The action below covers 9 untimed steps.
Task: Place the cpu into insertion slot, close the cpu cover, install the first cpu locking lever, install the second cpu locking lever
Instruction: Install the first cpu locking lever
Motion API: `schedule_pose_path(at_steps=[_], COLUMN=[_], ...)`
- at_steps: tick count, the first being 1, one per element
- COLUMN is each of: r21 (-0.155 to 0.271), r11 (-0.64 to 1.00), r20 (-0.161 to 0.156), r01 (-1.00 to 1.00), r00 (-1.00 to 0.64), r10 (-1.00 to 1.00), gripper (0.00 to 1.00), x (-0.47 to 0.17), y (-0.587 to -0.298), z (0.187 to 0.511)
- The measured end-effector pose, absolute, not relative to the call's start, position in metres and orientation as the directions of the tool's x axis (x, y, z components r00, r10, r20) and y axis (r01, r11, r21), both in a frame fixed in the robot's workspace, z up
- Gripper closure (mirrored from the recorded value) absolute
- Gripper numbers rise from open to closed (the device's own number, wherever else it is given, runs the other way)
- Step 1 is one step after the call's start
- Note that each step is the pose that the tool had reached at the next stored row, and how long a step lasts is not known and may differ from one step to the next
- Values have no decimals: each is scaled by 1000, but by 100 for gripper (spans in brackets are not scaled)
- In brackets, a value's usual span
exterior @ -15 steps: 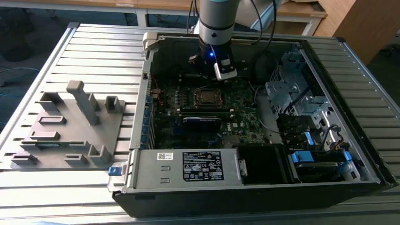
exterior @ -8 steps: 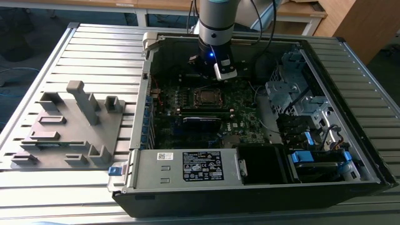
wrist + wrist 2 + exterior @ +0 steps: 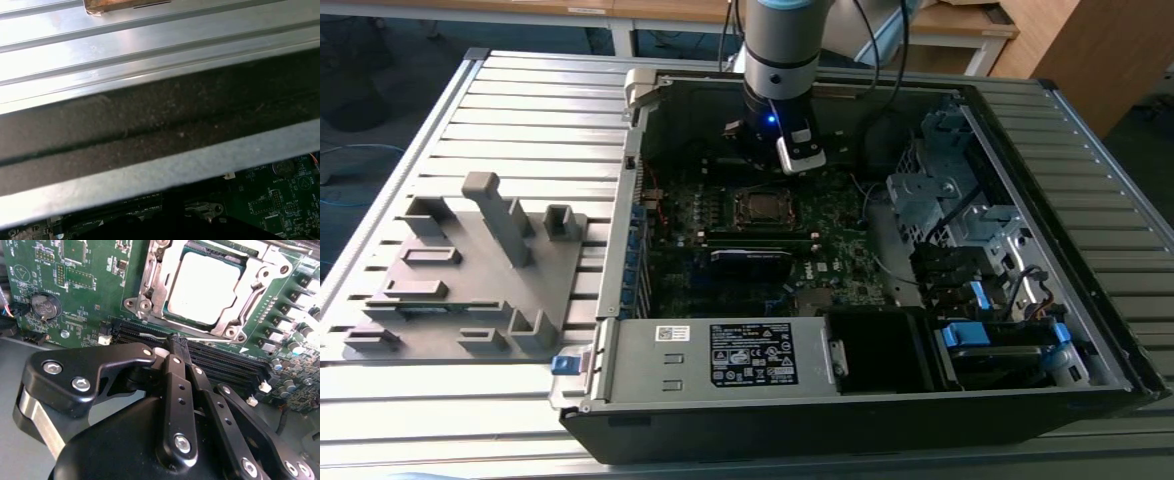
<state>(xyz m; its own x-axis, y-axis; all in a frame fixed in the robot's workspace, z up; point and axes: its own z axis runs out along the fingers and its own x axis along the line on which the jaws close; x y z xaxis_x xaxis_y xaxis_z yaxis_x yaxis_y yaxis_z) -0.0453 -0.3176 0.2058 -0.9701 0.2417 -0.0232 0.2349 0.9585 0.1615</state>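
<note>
Tabletop (image 3: 520,120): ribbed metal, carrying an open computer case (image 3: 854,430) and, just beside it on the exterior view's left, a grey tray (image 3: 467,290) with upright holders.
Case contents: a green circuit board (image 3: 774,240) lies flat on the case floor. A power supply (image 3: 720,355) with a label sits along the near wall. A metal drive cage (image 3: 941,190) with blue clips stands at the exterior view's right.
Arm (image 3: 778,55): reaches down into the far part of the case, near the insertion slot (image 3: 761,207).
End effector (image 3: 176,342): in the second wrist view the black fingers (image 3: 175,385) meet at their tips, together, with nothing seen between them. They hover over the long black card slots (image 3: 225,362), just beside the socket and not touching it.
Cpu (image 3: 202,287): sits inside the insertion slot, its pale silver top facing up.
Cpu cover (image 3: 161,275): lies flat over the cpu, whose top shows through the square cut-out.
Locking levers (image 3: 148,287): thin metal rods run along the cover's sides. I cannot tell whether they are hooked down.
Coin battery (image 3: 44,307): 1 round cell on the board, well apart from the socket.
First wrist view: tabletop ribs, the dark case wall (image 3: 150,135), and a corner of the circuit board beyond it.
</note>
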Motion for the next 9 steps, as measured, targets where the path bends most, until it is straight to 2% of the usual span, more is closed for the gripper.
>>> schedule_pose_path(at_steps=[9], r21=[162], r11=[925], r20=[-23], r01=[344], r00=[-936], r10=[352], gripper=[89], x=[-45], y=[-317], z=[204])
